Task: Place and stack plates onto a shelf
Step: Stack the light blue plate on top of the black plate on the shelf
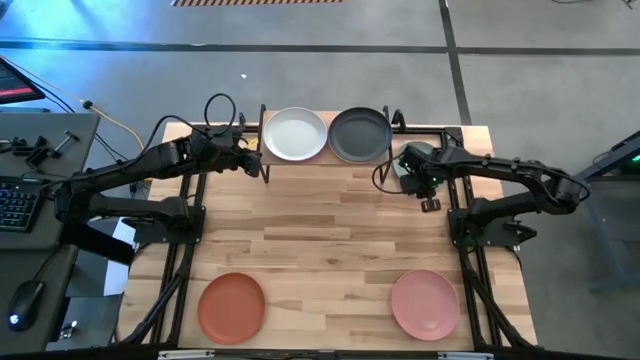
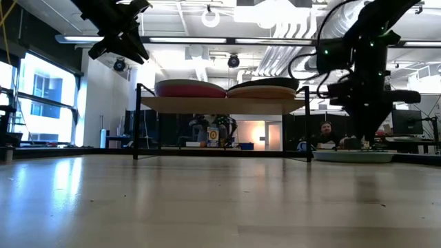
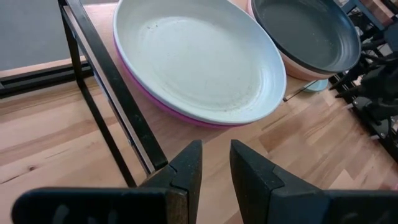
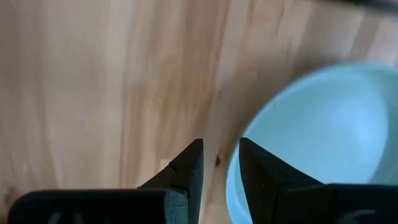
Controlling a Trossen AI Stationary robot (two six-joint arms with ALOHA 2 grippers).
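Observation:
The shelf (image 1: 328,157) stands at the table's far edge and carries two stacks. On its left, a pale grey-green plate (image 3: 199,56) lies on a magenta plate (image 3: 163,102). On its right, a charcoal plate (image 3: 308,31) lies on a peach one (image 3: 297,67). My left gripper (image 3: 216,163), slightly open, hovers just off the shelf's left end (image 1: 252,162). My right gripper (image 4: 221,158), slightly open, points down to the right of the shelf (image 1: 420,178). Its fingers stand on either side of the rim of a second pale plate (image 4: 311,137), which lies on the table (image 2: 355,156). My right gripper comes from above, pointing down, at the rim (image 4: 235,168) of the pale plate, which lies flat on the table. One finger is over the plate's inside and one over the wood outside. I cannot tell whether either finger touches it.
A terracotta plate (image 1: 231,305) lies near the table's near left corner and a pink plate (image 1: 425,303) near the near right corner. The bare wooden tabletop (image 1: 330,240) stretches between them and the shelf. The shelf's black legs (image 3: 109,81) stand close to my left gripper.

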